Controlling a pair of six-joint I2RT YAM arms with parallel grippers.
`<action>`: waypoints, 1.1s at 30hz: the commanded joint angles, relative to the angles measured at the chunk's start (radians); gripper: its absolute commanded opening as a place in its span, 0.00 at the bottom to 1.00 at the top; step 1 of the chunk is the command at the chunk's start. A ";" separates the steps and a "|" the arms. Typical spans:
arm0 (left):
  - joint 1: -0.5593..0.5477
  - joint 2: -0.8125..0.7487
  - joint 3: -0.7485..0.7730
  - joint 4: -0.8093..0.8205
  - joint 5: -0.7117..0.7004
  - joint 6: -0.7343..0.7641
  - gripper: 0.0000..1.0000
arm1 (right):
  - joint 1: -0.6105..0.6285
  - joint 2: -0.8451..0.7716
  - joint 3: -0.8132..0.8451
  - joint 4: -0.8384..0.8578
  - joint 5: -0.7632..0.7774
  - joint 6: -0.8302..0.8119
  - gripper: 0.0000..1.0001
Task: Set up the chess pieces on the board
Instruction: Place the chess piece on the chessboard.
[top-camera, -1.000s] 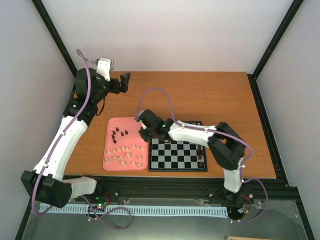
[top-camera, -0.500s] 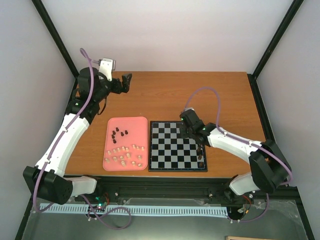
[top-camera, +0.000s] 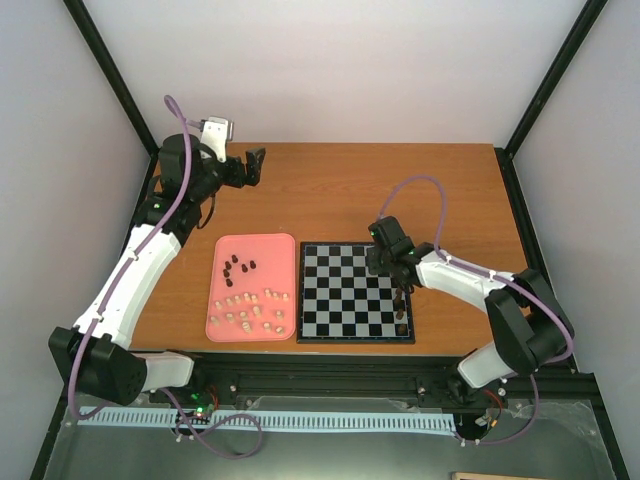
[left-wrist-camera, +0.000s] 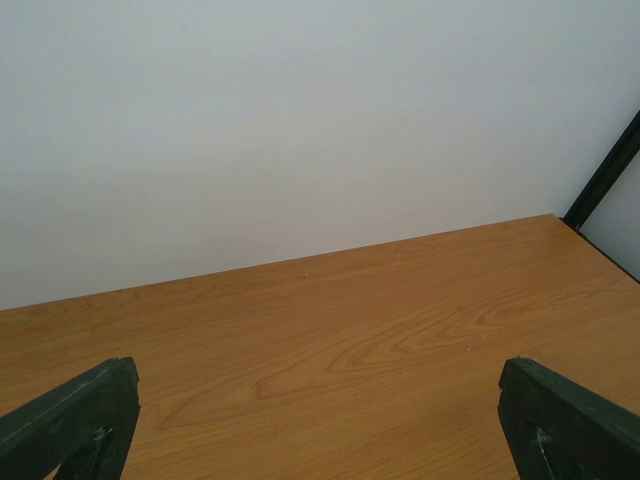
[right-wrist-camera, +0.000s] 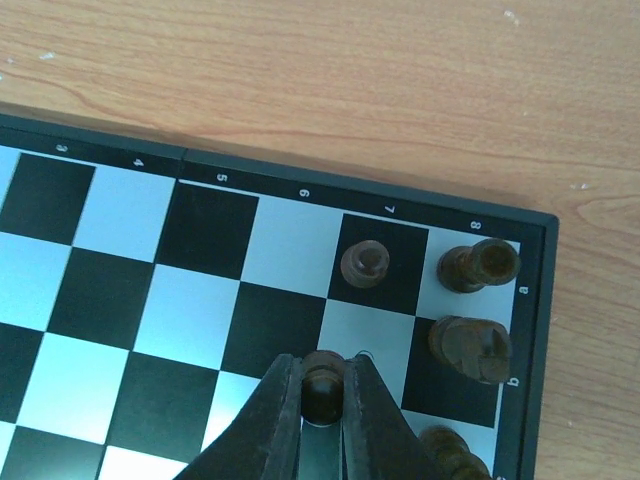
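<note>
the right hand is clamped on a dark chess piece, low over the board. it sits beside the dark pieces along the board's right edge, probably to fill the next square in their rows. the other chess pieces wait on the pink tray. the left hand, fingers wide apart, hovers over bare desk, out of the way.
</note>
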 joint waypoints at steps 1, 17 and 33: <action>-0.004 0.012 0.029 0.020 0.008 -0.010 1.00 | -0.022 0.036 -0.011 0.034 -0.021 0.020 0.03; -0.003 0.017 0.031 0.020 0.007 -0.008 1.00 | -0.049 0.096 -0.010 0.040 -0.021 0.025 0.04; -0.003 0.018 0.032 0.022 0.008 -0.007 1.00 | -0.050 0.089 -0.007 0.020 0.012 0.035 0.06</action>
